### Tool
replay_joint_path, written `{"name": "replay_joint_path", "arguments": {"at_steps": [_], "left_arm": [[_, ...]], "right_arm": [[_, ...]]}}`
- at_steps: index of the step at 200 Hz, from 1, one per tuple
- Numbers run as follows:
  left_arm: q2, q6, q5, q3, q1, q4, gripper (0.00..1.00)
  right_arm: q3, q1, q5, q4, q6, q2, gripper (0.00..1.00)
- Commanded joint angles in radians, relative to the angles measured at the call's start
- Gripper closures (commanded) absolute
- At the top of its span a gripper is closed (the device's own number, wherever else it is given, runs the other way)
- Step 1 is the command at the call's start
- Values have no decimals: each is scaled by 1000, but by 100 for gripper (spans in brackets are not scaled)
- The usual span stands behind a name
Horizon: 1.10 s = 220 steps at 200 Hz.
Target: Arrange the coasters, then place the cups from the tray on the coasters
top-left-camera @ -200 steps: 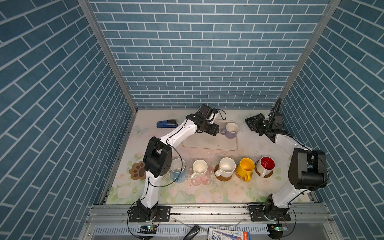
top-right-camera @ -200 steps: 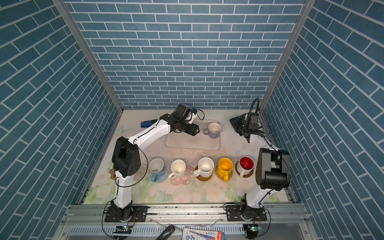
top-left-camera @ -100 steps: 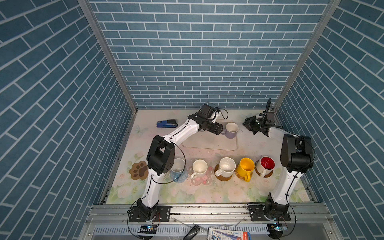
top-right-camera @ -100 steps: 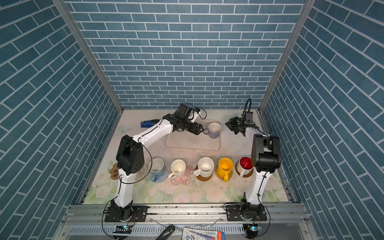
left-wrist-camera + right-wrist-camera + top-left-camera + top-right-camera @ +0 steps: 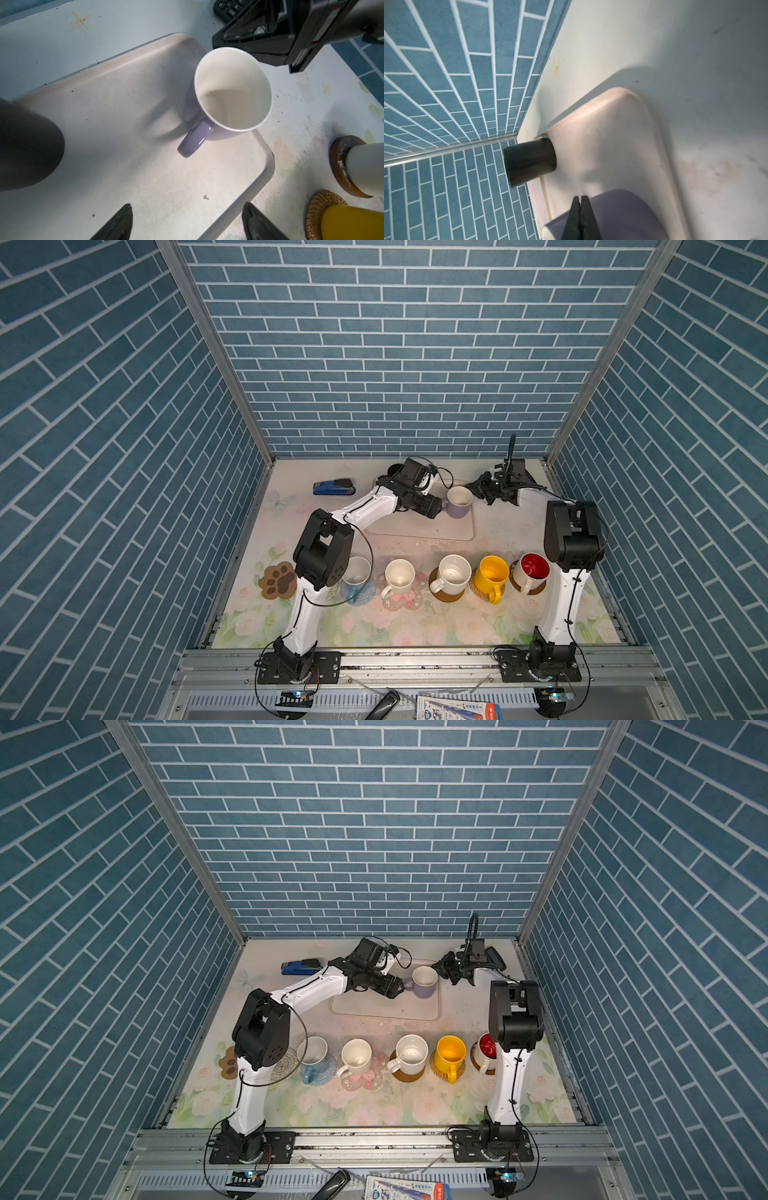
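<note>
- The left end effector (image 5: 187, 220) is spread wide above the large cream-beige rectangular tray (image 5: 124, 116) and grips nothing.
- The lavender handled mug (image 5: 231, 91) stands upright on the tray just ahead of this end effector. Its handle points back toward the gap between the fingers, with clear space before the fingertips (image 5: 122, 220).
- The right end effector (image 5: 580, 209) has its fingers pressed together on nothing. Its tip lies at the lavender mug's rim, on the side away from the handle. Whether it touches cannot be told.
- In both top views the lavender mug sits between the two end effectors.
- A black cylindrical mug (image 5: 529, 162) stands upright near a tray corner, beyond the right end effector's tip and well apart from it.
- Well behind both end effectors, toward the arm bases, five mugs stand in a row on the floral bench (image 5: 519, 614):
  - light blue mug (image 5: 356, 570) on a blue-grey crocheted coaster (image 5: 368, 598)
  - white mug (image 5: 399, 574) on a pink flower-shaped coaster (image 5: 409, 603)
  - second white mug (image 5: 453, 574) on a plain brown disc (image 5: 448, 596)
  - yellow mug (image 5: 492, 576) on a woven rattan round (image 5: 478, 593)
  - red-lined white mug (image 5: 532, 570) on another brown disc (image 5: 538, 587)
- A brown paw-shaped coaster (image 5: 277, 581) lies at the row's end beside the left arm.
</note>
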Motion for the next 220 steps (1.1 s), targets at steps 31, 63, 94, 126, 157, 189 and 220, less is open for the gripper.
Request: {"name": "replay_joint_path", "arguments": {"at_steps": [31, 63, 94, 126, 157, 189, 220], "left_arm": [[-47, 30, -1, -66, -2, 43, 25], [-29, 51, 0, -63, 2, 56, 25], [13, 89, 22, -24, 3, 49, 31], [65, 110, 34, 33, 5, 32, 42], [100, 122, 68, 71, 7, 34, 43], [136, 129, 82, 112, 9, 19, 49], [143, 130, 101, 115, 9, 27, 60]], "right_arm": [[21, 46, -11, 9, 14, 32, 99], [25, 55, -5, 10, 18, 39, 100], [34, 60, -11, 7, 19, 45, 100], [56, 72, -17, -4, 19, 59, 100], [71, 82, -17, -11, 23, 61, 100], [77, 85, -14, -14, 24, 61, 100], [77, 87, -14, -17, 22, 61, 100]]}}
